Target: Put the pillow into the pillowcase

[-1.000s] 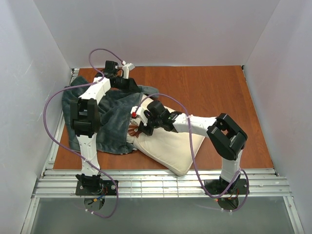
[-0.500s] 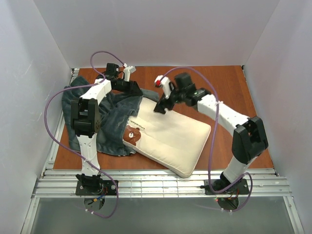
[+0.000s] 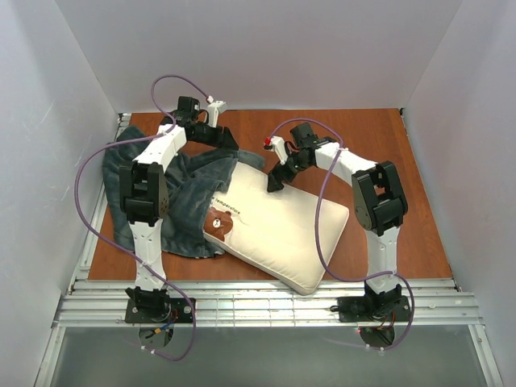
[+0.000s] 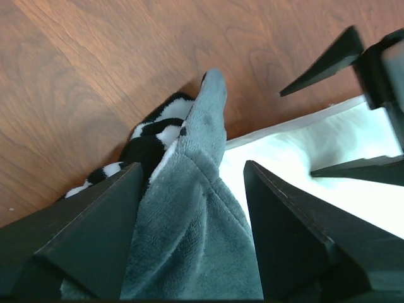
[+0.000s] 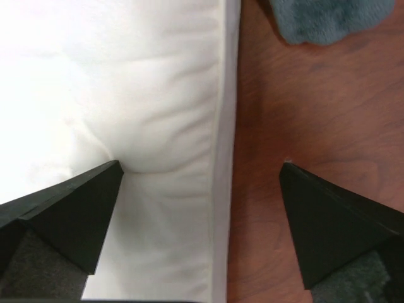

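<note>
Right arm has folded in since 0.5 s ago; right claw (image 3: 276, 182) now sits lower, at the far edge of the pillow (image 3: 282, 230). Bench (image 3: 355, 137): brown wood. Pillowcase (image 3: 189, 201): grey-teal, rumpled at left, zebra lining showing under its raised corner. Pillow: flat mid-bench, its bear-face end against the pillowcase. Right claw: wide, straddling the pillow's seam, one finger denting the cushion. Left claw (image 4: 192, 167): open around a fold of plush.

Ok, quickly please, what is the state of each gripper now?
Left gripper: open around the pillowcase.
Right gripper: open over the edge of the pillow, holding nothing.
</note>
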`<state>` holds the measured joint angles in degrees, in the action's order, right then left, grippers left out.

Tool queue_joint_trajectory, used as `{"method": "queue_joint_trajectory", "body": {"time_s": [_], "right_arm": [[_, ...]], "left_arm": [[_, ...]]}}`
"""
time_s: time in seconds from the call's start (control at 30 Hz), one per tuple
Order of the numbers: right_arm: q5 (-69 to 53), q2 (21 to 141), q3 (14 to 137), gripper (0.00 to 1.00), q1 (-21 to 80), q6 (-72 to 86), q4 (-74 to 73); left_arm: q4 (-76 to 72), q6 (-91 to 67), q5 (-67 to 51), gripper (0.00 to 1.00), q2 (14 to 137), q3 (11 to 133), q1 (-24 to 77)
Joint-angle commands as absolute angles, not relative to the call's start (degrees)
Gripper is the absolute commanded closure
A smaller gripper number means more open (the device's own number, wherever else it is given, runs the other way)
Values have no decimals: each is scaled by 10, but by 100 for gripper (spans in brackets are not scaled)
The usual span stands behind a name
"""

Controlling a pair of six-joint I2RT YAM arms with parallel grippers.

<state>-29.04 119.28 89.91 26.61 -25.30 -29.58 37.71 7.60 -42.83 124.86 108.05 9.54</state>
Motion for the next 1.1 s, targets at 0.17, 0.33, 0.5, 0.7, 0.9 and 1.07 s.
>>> {"method": "queue_joint_trajectory", "body": {"time_s": [0.17,0.33,0.5,0.7,0.9,1.07], "right_arm": [[-395,1205,925,57,273,-287,-360],[-403,1195,932,99,274,-284,-354],[-397,1165,940,99,299,-260,-319],[-341,1140,942,99,332,-245,-272],[-319,1088,897,99,332,-205,-194],[-277,1064,879,99,331,-181,-149]], "left_arm": [[430,125,-394,39,1274,1104,125],[443,127,-390,90,1293,1128,137],[445,84,-453,100,1306,1198,174],[391,-37,-538,100,1305,1217,214],[288,-152,-615,100,1286,1129,227],[212,-206,-650,90,1305,1095,222]]}}
